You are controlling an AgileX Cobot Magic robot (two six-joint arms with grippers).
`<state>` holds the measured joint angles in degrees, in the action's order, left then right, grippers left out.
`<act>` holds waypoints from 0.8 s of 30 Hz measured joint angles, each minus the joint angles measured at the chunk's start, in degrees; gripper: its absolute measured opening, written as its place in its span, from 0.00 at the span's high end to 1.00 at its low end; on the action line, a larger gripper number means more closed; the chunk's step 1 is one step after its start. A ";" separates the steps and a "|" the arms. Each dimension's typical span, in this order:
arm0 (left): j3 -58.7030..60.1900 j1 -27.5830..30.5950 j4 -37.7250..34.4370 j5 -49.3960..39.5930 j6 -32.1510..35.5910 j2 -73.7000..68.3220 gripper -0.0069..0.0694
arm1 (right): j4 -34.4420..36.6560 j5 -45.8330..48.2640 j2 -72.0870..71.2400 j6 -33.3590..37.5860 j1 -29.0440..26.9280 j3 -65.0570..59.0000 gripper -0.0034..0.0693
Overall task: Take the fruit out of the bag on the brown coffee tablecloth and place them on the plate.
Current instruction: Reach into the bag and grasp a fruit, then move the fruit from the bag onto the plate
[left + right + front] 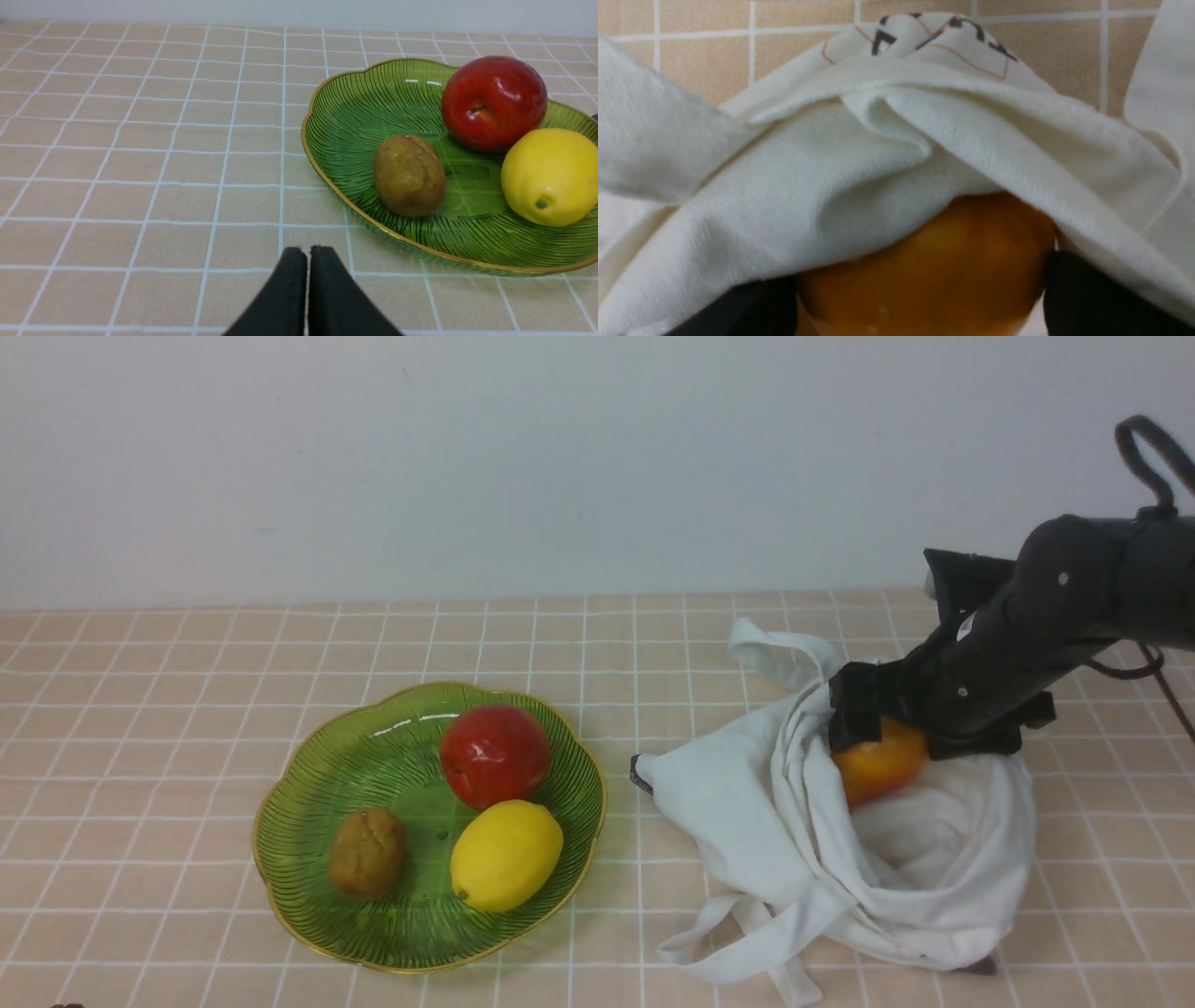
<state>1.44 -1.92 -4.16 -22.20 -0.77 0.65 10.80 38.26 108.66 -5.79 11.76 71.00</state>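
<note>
The orange-yellow fruit point(882, 767) sits in the mouth of the white cloth bag point(934, 868) on the checked brown tablecloth point(187, 709). My right gripper point(873, 742) reaches into the bag from the right. In the right wrist view its black fingers point(1087, 298) stand open on both sides of the fruit point(924, 270), and a fold of the bag point(878, 163) drapes over the fruit's far side. The green plate point(373, 756) stands left of the bag. My left gripper point(307, 254) hovers shut over the cloth near the plate point(364, 107) and does not show in the front view.
On the plate lie a red apple point(495, 756), a yellow lemon point(506, 854) and a brown kiwi-like fruit point(367, 852). The bag's handles trail out at the back point(775, 649) and front point(719, 961). A white wall closes off the table's far edge.
</note>
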 joint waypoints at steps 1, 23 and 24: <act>0.00 0.00 0.00 0.00 0.00 0.00 0.92 | 0.05 -0.32 0.12 0.13 0.00 0.07 0.07; 0.00 0.00 0.00 0.00 0.00 0.00 0.92 | -3.03 20.65 -13.94 2.99 0.04 -0.05 0.13; 0.00 0.00 0.00 0.00 0.00 0.00 0.92 | -3.03 21.36 -14.83 3.23 0.04 -0.05 0.13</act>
<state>1.44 -1.92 -4.16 -22.20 -0.77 0.65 7.77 59.62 93.83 -2.56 11.80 70.96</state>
